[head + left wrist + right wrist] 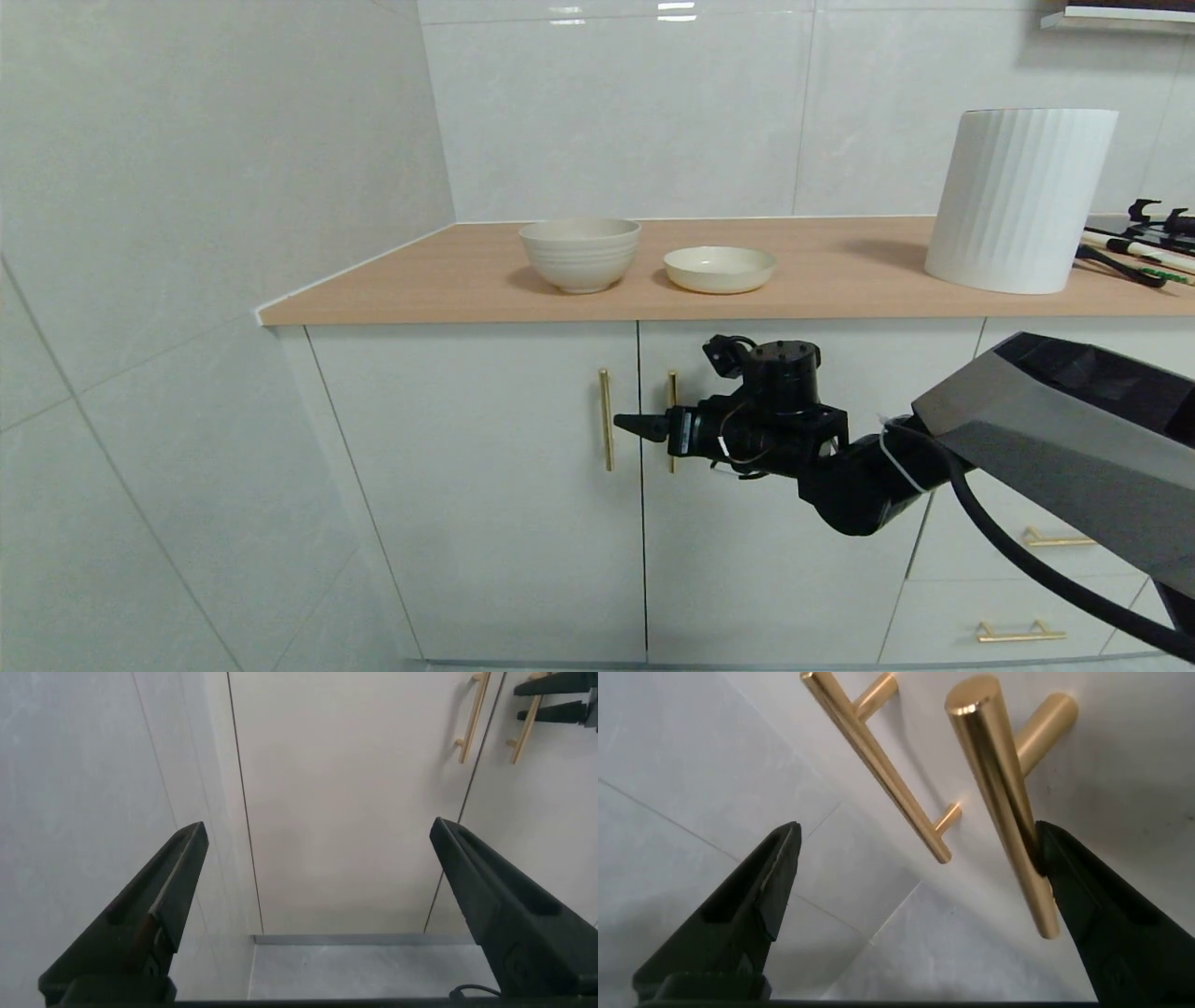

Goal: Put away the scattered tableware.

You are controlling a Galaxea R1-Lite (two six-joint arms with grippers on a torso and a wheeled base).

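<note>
My left gripper (318, 829) is spread wide and empty. It faces the left cabinet door (485, 485) low down, near the tiled side wall (187, 280). On the countertop (840, 285), the bowl (579, 254) and the shallow dish (719, 269) sit side by side near the front edge. Below them, my right arm extends level. My right gripper (630, 427) is open and holds nothing, at the right handle (671, 387). A ribbed white container (1022, 201) stands well to the right.
</note>
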